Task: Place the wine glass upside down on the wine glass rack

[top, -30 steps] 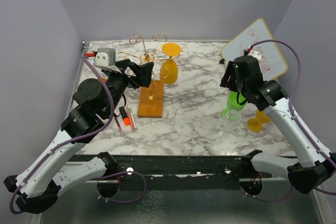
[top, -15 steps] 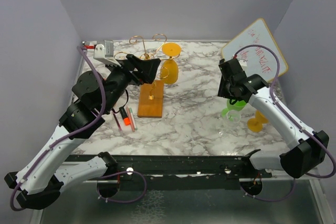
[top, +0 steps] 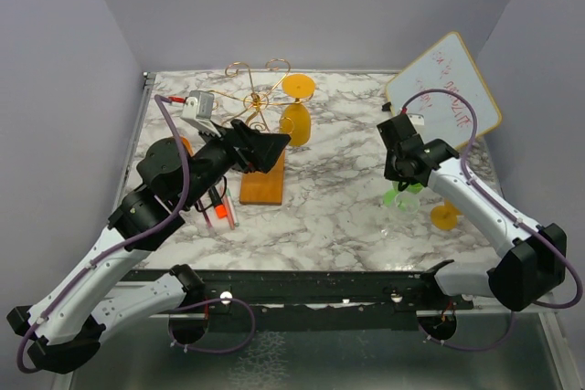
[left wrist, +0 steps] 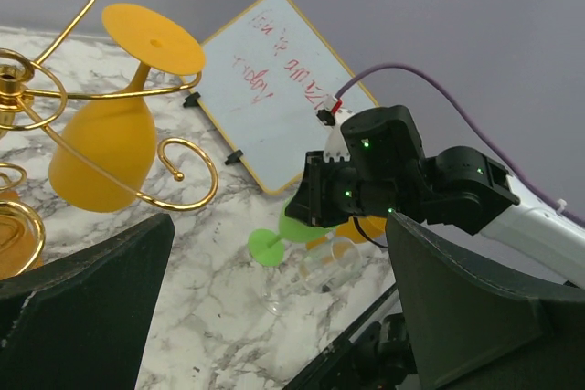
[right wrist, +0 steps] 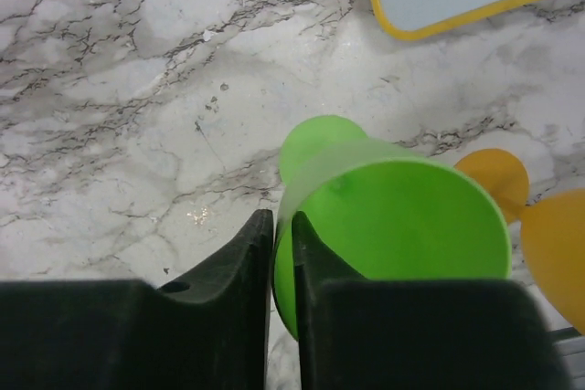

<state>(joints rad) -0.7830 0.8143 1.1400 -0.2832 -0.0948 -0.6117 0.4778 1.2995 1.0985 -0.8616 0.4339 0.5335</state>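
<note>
A green wine glass point(right wrist: 402, 226) is tipped over at the right of the table, its mouth facing my right wrist. My right gripper point(right wrist: 281, 226) is shut on its rim, one finger point(right wrist: 315, 267) inside the bowl and the other outside. From above, the right gripper point(top: 402, 178) covers most of the green glass point(top: 398, 196). The gold wire wine glass rack point(top: 259, 98) stands on a wooden base point(top: 262, 184), and an orange glass point(top: 295, 122) hangs upside down from it. My left gripper point(top: 274, 145) hovers open over the base, holding nothing.
A clear glass point(left wrist: 324, 267) lies beside the green one, and another orange glass point(top: 446, 216) lies just right of them. A whiteboard point(top: 448, 79) leans at the back right. Markers point(top: 219, 209) lie left of the rack base.
My right gripper came down and closed on the green glass's rim. The left arm swung right and nearer, still open, and now hangs over the rack base.
</note>
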